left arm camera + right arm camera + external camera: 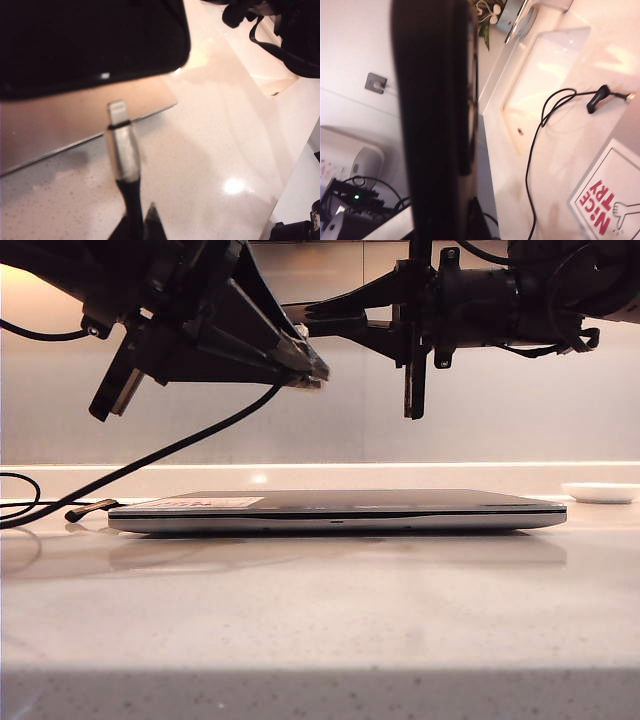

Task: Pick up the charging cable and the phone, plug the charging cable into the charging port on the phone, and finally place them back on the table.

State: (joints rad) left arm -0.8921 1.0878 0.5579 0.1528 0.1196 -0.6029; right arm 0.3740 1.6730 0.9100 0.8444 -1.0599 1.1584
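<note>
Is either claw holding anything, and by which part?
Left claw grips the charging cable on the black cord just behind its plug. Right claw grips the phone, but where exactly cannot be told.

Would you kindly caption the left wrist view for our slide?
Left claw holds the charging cable plug just short of the phone, above the laptop.

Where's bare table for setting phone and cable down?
Bare table in front of the laptop. Right end is tight between laptop and dish; left end has cable loops. Both hands, left, right, meet above the laptop.
</note>
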